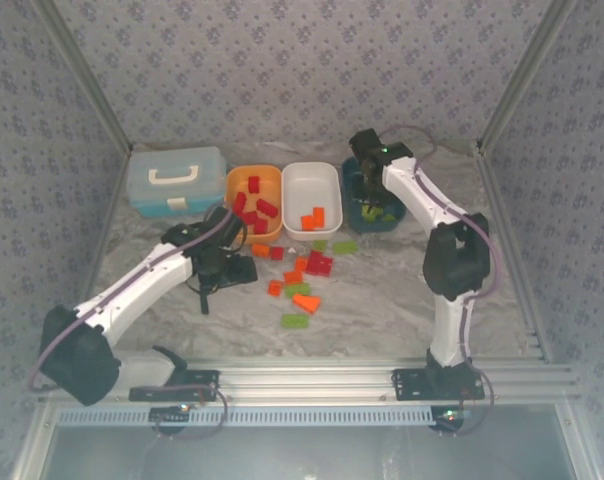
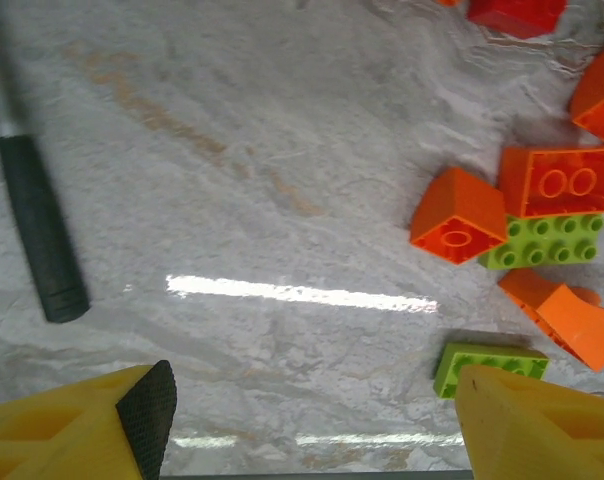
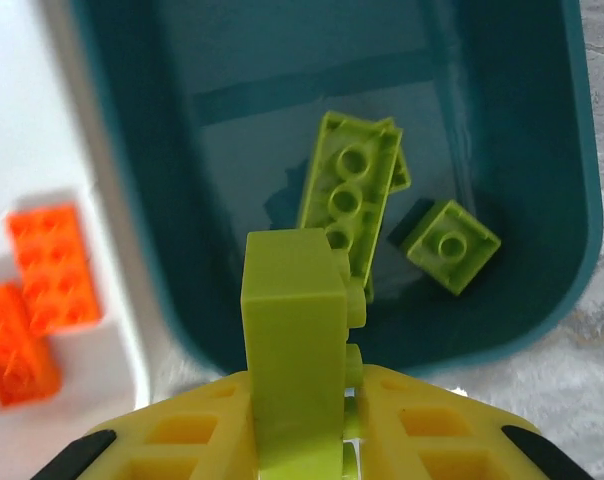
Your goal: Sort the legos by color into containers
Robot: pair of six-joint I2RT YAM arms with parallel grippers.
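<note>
The right wrist view adds what the overhead view cannot resolve: the right claw point(image 3: 297, 425) pinches an upright lime green brick point(image 3: 292, 340) above the near wall of the dark teal tray point(image 3: 572, 200). More lime bricks point(image 3: 347, 195) lie just beyond the claw, and the white tray point(image 3: 22, 120) to its left holds two orange bricks point(image 3: 47, 265).

From overhead, the right arm reaches far across the bench point(image 1: 382, 310) with its elbow raised. The left arm stretches low, its left claw point(image 2: 312, 440) spread over bare bench, loose bricks point(image 2: 542, 215) ahead-right and a black tool point(image 2: 37, 230) ahead-left.
</note>
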